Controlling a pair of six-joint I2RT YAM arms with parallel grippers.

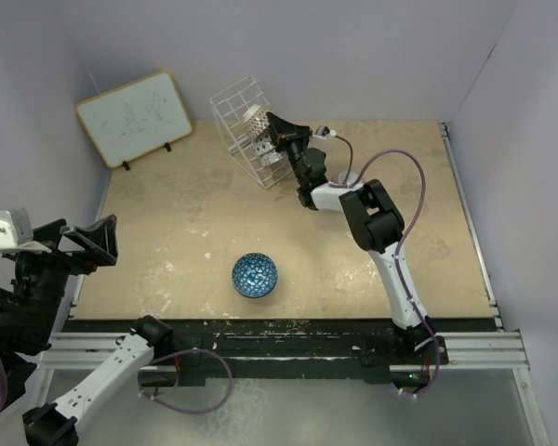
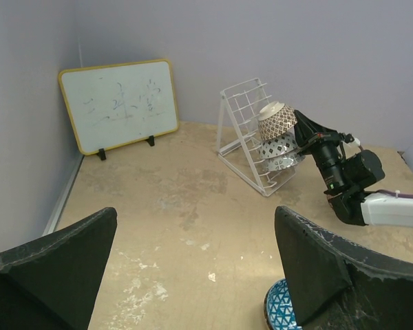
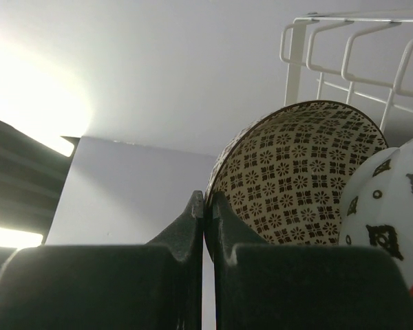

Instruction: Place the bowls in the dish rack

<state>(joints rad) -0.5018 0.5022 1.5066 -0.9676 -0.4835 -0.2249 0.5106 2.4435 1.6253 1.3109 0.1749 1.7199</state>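
Note:
The white wire dish rack (image 1: 234, 104) stands tilted at the back of the table; it also shows in the left wrist view (image 2: 242, 113) and the right wrist view (image 3: 344, 62). A brown-patterned bowl (image 1: 254, 119) (image 3: 303, 165) rests in it above a white bowl with black marks (image 1: 270, 154) (image 3: 389, 199). My right gripper (image 1: 277, 127) (image 3: 205, 199) is shut on the brown-patterned bowl's rim at the rack. A blue patterned bowl (image 1: 255, 275) (image 2: 282, 313) sits upright on the table near the front. My left gripper (image 1: 88, 242) (image 2: 193, 227) is open and empty at the left edge.
A wood-framed whiteboard (image 1: 135, 116) (image 2: 118, 104) leans at the back left. Walls enclose the table on three sides. A metal rail (image 1: 470, 214) runs along the right edge.

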